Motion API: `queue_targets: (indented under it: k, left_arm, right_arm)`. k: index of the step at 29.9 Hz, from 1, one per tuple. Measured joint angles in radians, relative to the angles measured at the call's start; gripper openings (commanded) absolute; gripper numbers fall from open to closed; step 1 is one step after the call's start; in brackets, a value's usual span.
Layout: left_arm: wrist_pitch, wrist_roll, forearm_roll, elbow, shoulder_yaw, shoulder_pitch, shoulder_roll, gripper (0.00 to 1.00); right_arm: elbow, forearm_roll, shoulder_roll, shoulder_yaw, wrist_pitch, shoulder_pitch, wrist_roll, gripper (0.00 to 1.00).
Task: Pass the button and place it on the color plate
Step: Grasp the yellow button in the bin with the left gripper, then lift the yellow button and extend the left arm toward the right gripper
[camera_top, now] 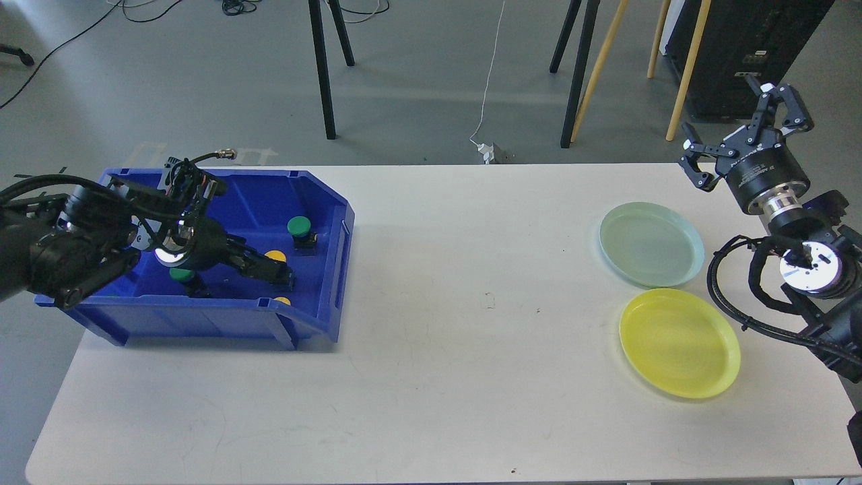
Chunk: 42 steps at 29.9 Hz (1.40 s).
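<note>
White table (431,377) sitting on grey floor (417,87); stand legs (323,74) and cables (488,81) lying beyond far edge. Blue bin (316,202) resting at left, holding green button (299,226) and yellow button (275,256). Left gripper (279,273) reaching into bin beside yellow button, jaw state unclear. Right gripper (741,124) hovering spread wide, far right. Green plate (651,244) and yellow plate (679,342) lying right.

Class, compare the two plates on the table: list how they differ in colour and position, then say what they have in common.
The green plate is pale, translucent green; the yellow plate is bright yellow. The green plate lies farther back on the table, the yellow plate nearer the front edge and slightly further right. Shared: both are round, shallow, empty, and lie flat near the right gripper, touching each other.
</note>
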Motion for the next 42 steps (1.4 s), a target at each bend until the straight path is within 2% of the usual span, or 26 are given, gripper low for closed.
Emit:
queue_targets:
  k: [11,12,15,18,19,23,25,28,34,38,42]
  left_arm:
    - [0.0,0.0,-0.009,0.008,-0.005,0.009,-0.03,0.95]
    - [-0.001,0.0,-0.009,0.009,-0.005,0.009,-0.033,0.9]
    - [-0.001,0.0,-0.009,0.017,-0.004,0.01,-0.047,0.65]
    - [0.001,0.0,-0.001,0.027,-0.001,0.013,-0.052,0.61]
    - [0.002,0.0,0.001,0.027,0.0,0.014,-0.052,0.56]
    - [0.003,0.0,0.004,0.029,0.001,0.017,-0.052,0.17]
    - [0.004,0.0,0.006,0.029,0.002,0.019,-0.051,0.1]
    - [0.013,0.0,0.007,0.029,0.002,0.02,-0.05,0.06]
    - [0.035,0.0,0.004,-0.013,-0.007,0.005,-0.022,0.06]
    - [0.015,0.0,-0.008,-0.224,-0.043,-0.04,0.161,0.07]
    - [-0.02,0.0,-0.06,-0.478,-0.2,-0.048,0.329,0.07]
  right_arm:
    - [0.0,0.0,0.0,0.0,0.0,-0.01,0.0,1.0]
    - [0.0,0.0,0.0,0.0,0.0,-0.011,0.0,1.0]
    - [0.0,0.0,-0.001,0.0,0.0,-0.018,0.0,1.0]
    - [0.0,0.0,-0.003,0.0,0.0,-0.022,0.0,1.0]
    - [0.0,0.0,-0.003,0.0,0.0,-0.024,0.0,1.0]
    - [0.0,0.0,-0.005,0.0,0.0,-0.028,0.0,1.0]
    - [0.0,0.0,-0.005,0.0,0.0,-0.03,0.0,1.0]
    - [0.0,0.0,-0.006,0.0,0.0,-0.032,0.0,1.0]
    - [0.0,0.0,-0.005,0.003,0.0,-0.038,0.001,1.0]
    - [-0.002,0.0,-0.005,0.021,0.0,-0.05,0.002,1.0]
    - [0.001,0.0,-0.009,0.063,0.0,-0.071,0.003,1.0]
